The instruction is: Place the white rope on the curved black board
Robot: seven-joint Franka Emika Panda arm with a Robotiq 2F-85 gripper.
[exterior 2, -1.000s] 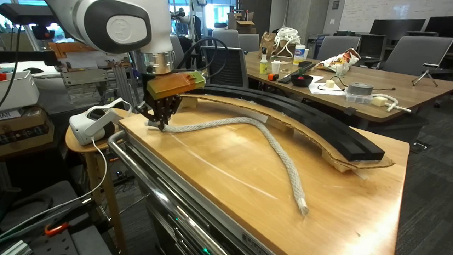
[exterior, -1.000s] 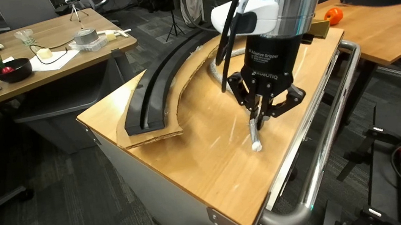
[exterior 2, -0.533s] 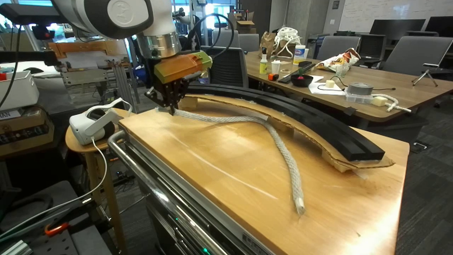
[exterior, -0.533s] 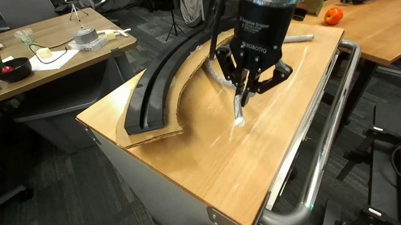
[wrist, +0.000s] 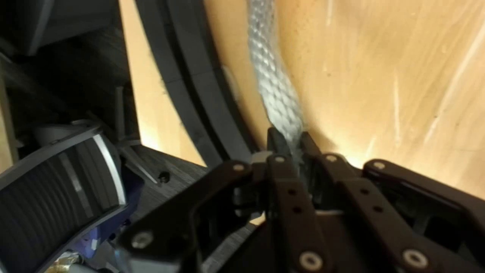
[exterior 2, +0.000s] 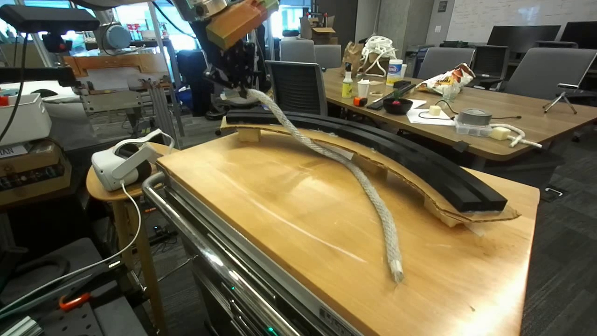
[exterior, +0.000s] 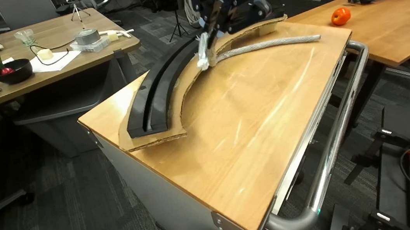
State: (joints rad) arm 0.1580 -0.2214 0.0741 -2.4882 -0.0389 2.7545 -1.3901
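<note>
Robotiq claw [wrist: 293, 141] is pinched around the white rope [exterior 2: 347, 163] near one end, which is held aloft; the other end is laid on the wooden tabletop [exterior 2: 289, 196]. Grasping and lifting seem done; no length is seated on the curved black board [exterior 2: 392, 149], so placing is left. Arm [exterior 2: 208, 8] and claw are poised high, tilted downward.

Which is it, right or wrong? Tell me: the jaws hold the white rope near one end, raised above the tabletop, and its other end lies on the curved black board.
Wrong: the other end of the white rope lies on the wooden tabletop, not on the curved black board, as both exterior views show. The rest stands.
</note>
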